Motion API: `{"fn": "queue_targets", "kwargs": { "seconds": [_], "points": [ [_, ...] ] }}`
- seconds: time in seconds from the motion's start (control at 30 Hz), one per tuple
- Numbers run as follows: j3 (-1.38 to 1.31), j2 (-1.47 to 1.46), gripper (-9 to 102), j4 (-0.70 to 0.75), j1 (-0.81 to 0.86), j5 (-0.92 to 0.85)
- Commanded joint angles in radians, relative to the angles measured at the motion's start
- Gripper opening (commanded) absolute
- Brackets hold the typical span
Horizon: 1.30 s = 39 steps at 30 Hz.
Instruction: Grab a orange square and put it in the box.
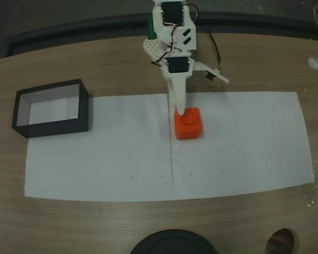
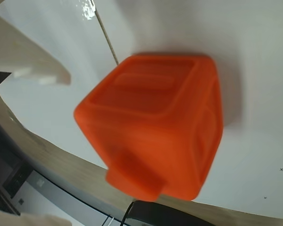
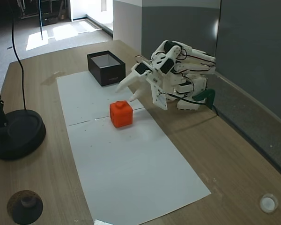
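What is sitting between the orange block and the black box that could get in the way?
Nothing visible. Just bare white paper lies between the block and the box, and the gripper is already right by the block.

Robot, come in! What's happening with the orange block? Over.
End effector open, beside orange block. Block on white paper, not grabbed. Black box empty, path clear.

Paper sheet: white, lay flat on wooden table.
Round black base: stood on table beside the sheet.
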Motion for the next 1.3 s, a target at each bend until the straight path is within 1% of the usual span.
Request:
{"fn": "queue_targets", "kwargs": {
  "seconds": [0.0,0.13,0.23,0.4,0.57,0.67,0.77,0.93,1.07,1.13,1.17,1.27],
  "points": [
    [-0.16,-0.002,32,-0.015,0.009,0.025],
    [-0.313,-0.028,33,0.029,-0.005,0.021],
    [-0.385,-0.14,33,0.051,-0.044,0.021],
    [-0.512,-0.506,40,0.061,-0.115,0.034],
    [-0.703,-0.905,41,0.061,-0.166,0.126],
    [-0.795,-1.112,41,0.061,-0.167,0.172],
    [-0.838,-1.284,41,0.063,-0.161,0.175],
    [-0.884,-1.466,41,0.063,-0.156,0.179],
    [-0.885,-1.509,40,0.057,-0.156,0.173],
    [-0.885,-1.514,36,0.057,-0.158,0.172],
    [-0.885,-1.516,31,0.057,-0.158,0.172],
    [-0.885,-1.514,13,0.054,-0.156,0.172]
  ]
}}
